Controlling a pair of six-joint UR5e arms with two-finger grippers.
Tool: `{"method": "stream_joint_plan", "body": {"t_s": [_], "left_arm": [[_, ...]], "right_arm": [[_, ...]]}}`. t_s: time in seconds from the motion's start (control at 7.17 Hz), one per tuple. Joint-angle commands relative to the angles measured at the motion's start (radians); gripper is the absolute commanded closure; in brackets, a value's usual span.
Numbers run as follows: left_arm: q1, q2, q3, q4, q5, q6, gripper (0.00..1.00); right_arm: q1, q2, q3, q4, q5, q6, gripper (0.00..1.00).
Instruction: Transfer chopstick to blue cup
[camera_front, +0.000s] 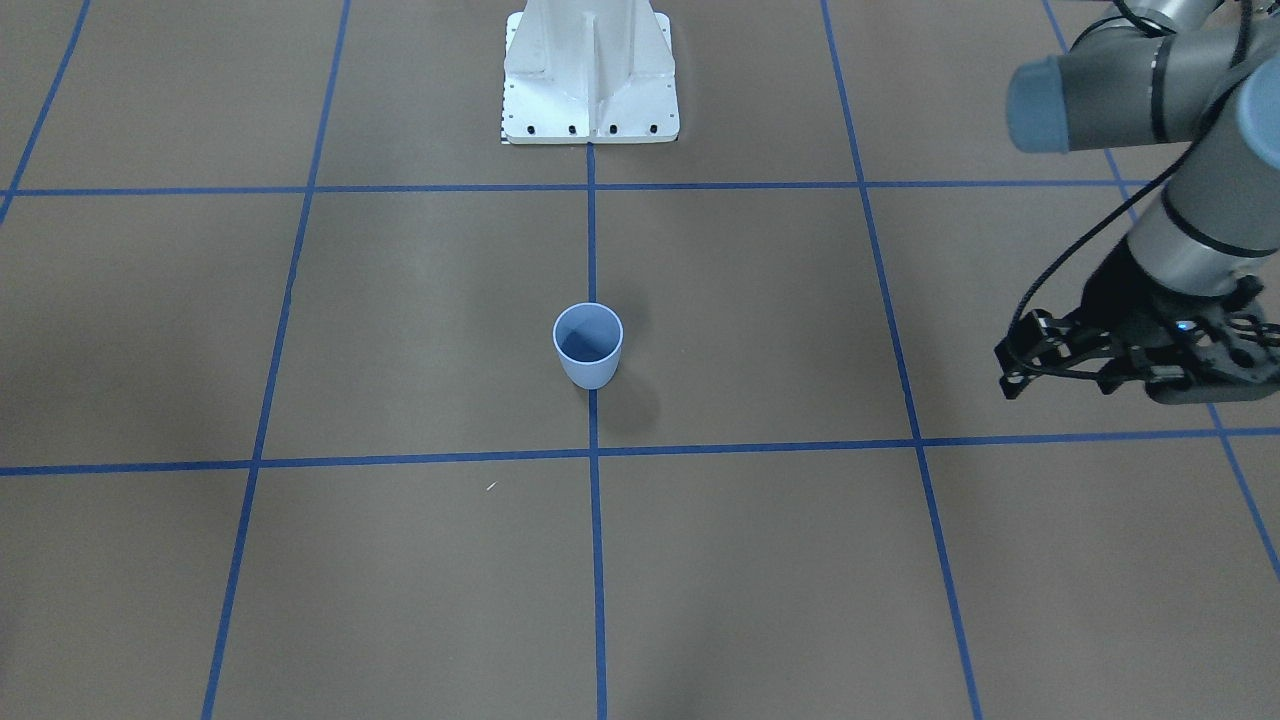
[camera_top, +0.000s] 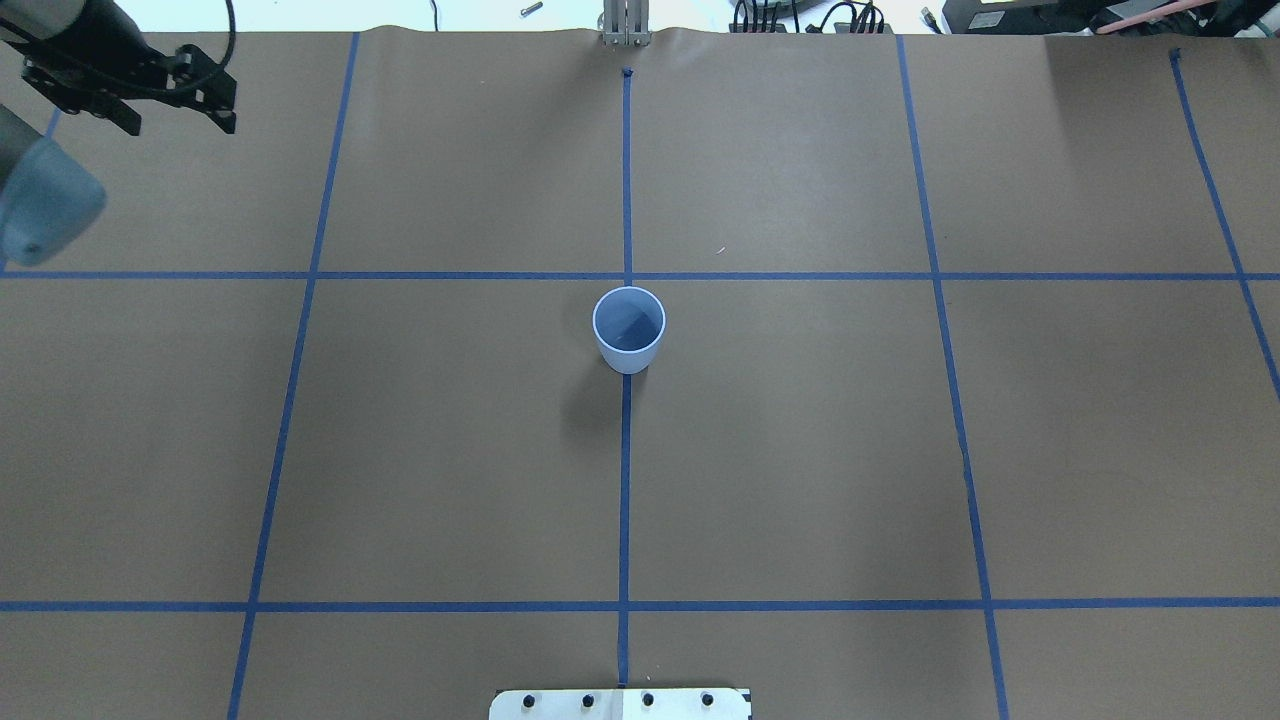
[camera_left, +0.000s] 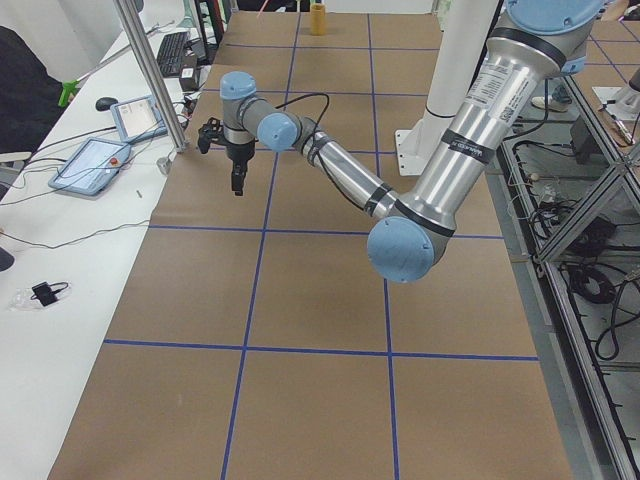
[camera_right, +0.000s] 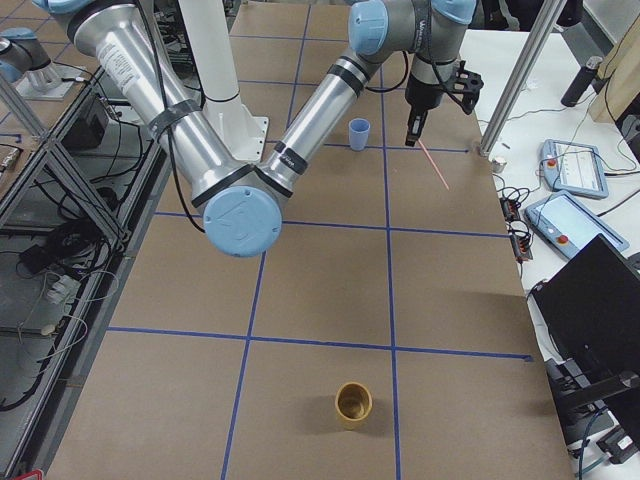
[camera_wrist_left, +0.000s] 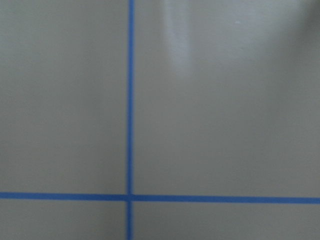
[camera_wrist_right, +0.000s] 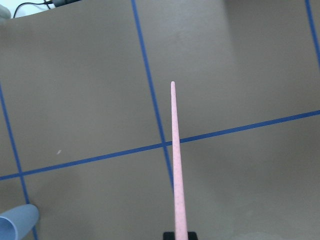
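Pinching one end of the chopstick (camera_wrist_right: 176, 165) in the right gripper (camera_right: 412, 131), fingers pressed onto it, above the brown table (camera_top: 800, 450). Very thin, straight, salmon-pink, narrowing to a rounded tip, slanting down and away from the fingers. Outside the blue cup (camera_top: 628, 335), near but apart from it, with the cup upright on the centre tape line (camera_top: 625, 480), pale blue outside, darker within. Hovering over the table's far-left corner with the left gripper (camera_top: 178, 122), fingers spread, holding nothing.
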Motion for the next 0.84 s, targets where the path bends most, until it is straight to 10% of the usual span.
{"method": "stream_joint_plan", "body": {"t_s": [0.0, 0.7], "left_arm": [[-0.173, 0.054, 0.094, -0.001, -0.153, 0.312, 0.02], [-0.218, 0.235, 0.146, -0.113, -0.157, 0.540, 0.02]], "right_arm": [[-0.177, 0.060, 0.002, 0.189, -0.003, 0.308, 1.00], [-0.502, 0.276, 0.006, 0.199, -0.158, 0.646, 1.00]]}}
